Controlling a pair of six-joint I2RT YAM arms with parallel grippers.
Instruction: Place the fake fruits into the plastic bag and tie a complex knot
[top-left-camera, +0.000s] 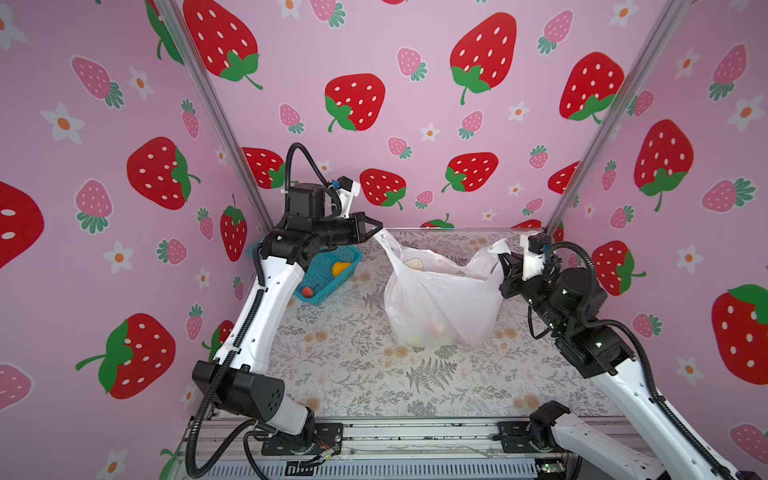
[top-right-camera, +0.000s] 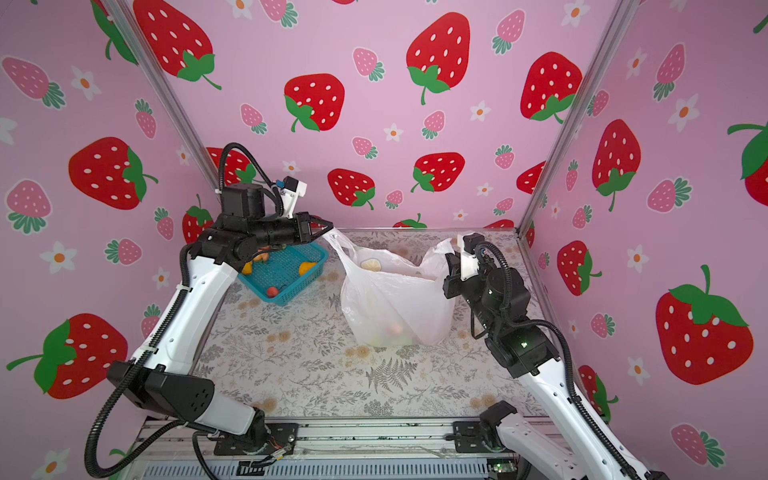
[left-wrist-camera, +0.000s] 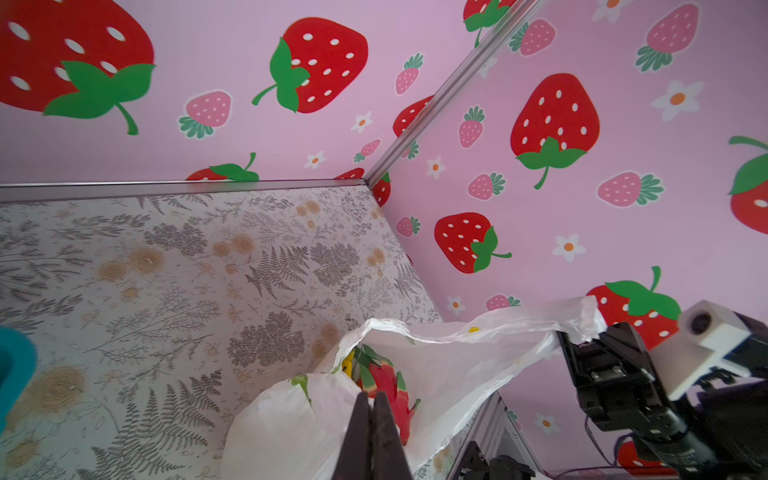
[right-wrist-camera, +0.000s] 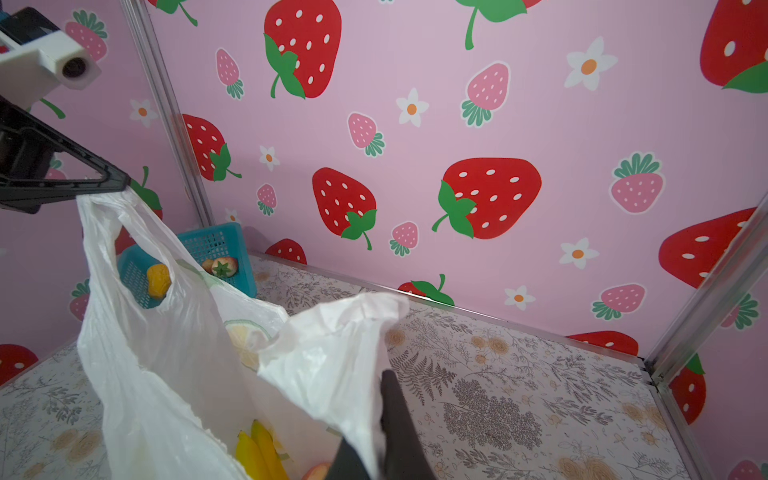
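Left claw (top-left-camera: 380, 227) and right claw (top-left-camera: 502, 261) each pinch a handle above the floral surface (top-left-camera: 353, 374), where we see the plastic bag (top-left-camera: 440, 299) standing, stretched open. Nearby, a teal basket (top-left-camera: 328, 276) holds a few fake fruits (top-left-camera: 340, 268); more lie inside the bag.

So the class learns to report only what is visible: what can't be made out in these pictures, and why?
1. Fruits inside the plastic bag: both top views, blurred by its film; no count possible.
2. Teal basket: top views, left arm hides one end.
3. Bananas: right wrist view, cut off by frame edge.
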